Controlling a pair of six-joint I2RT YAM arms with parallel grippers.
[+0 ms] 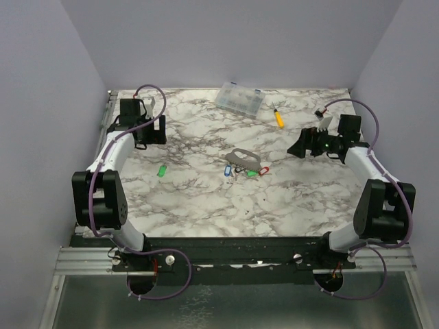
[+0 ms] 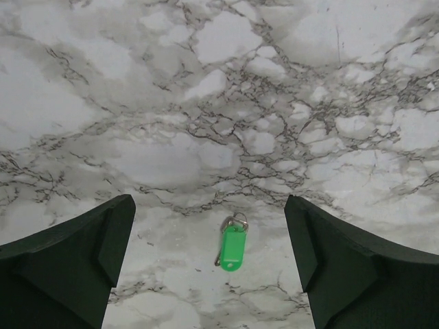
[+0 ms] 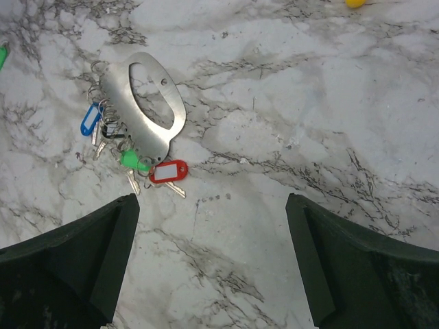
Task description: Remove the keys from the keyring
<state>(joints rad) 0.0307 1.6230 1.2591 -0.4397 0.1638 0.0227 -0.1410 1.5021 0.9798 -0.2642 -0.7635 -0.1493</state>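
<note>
Keyring (image 3: 137,127) partly hides its keys (image 3: 168,171); left gripper (image 2: 209,202) and right gripper (image 3: 212,199) released.

You had no readable text, numbers or logos in any view. The red tag (image 3: 169,171) showed a pale insert, nothing legible on it. The green tag (image 2: 233,248) looked plain. The box (image 1: 239,100) was too small to read.

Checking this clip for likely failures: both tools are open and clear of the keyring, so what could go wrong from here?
The keyring lies flat and unheld on the marble table, so pulling one key may drag it. The blue key, green key and red key crowd one edge; the right tool could pinch several at once.
</note>
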